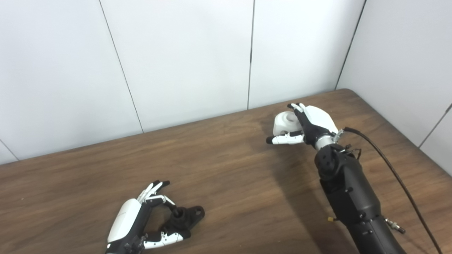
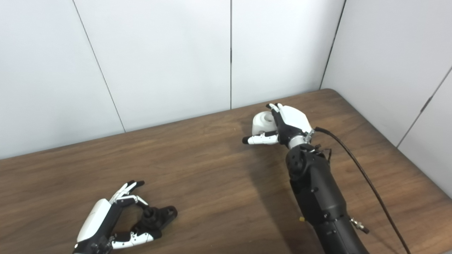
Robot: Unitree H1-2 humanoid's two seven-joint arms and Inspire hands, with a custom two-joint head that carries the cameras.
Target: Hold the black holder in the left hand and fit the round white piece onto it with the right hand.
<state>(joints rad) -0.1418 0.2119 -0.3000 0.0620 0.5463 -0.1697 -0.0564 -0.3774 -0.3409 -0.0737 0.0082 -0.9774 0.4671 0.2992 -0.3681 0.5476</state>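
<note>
Left hand (image 1: 141,220) cupped round the black holder (image 1: 183,218) on the desk (image 1: 229,183). Right hand (image 1: 309,123) curled on the round white piece (image 1: 286,123), far right

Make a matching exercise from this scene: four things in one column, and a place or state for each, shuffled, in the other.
Things:
1. black holder
2. round white piece
3. left hand
4. cable

Places or states:
a. runs beside the right forearm
b. far side of the table, at the right hand
c. near edge, lying on the wood
d. curled around the holder, near edge

Pairs: 1-c, 2-b, 3-d, 4-a
</note>
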